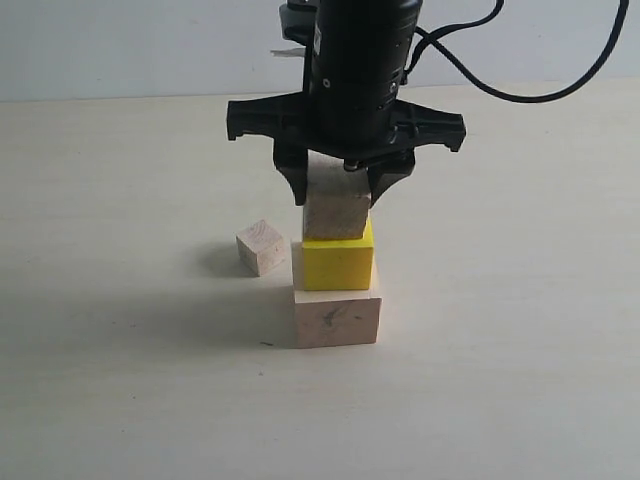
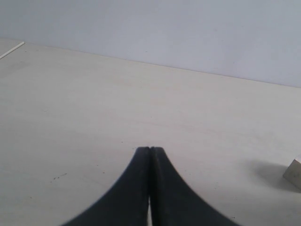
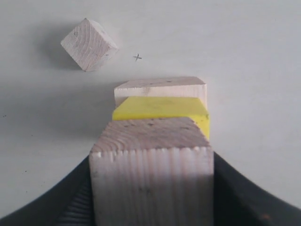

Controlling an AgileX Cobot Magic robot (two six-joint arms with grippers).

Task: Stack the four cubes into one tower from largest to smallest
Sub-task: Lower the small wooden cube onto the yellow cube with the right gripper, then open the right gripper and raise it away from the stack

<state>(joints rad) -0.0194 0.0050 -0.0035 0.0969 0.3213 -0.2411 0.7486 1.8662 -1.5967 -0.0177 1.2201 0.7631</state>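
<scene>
Pale, grainy wood is being clasped by the right gripper [image 1: 340, 190]: the medium cube [image 1: 337, 210] is being gripped between black ribbed pads [image 3: 75, 209], seated on the smooth yellow cube [image 1: 337, 262], which is being carried by the large wood cube [image 1: 337, 318]. The small wood cube [image 1: 261, 247] is lying on the matte worktop [image 1: 120, 380] just beside the stack. The left gripper [image 2: 150, 150] is being shown clenched, empty.

Exterior view raised, tilted down across the desk [image 1: 120, 400], close to the tower [image 1: 337, 270], right wrist view steeply down past the right end effector [image 3: 151, 160], very near, sharing that tower and the small cube [image 3: 88, 44], left wrist view low, skimming the desk toward the wall [image 2: 188, 33]
</scene>
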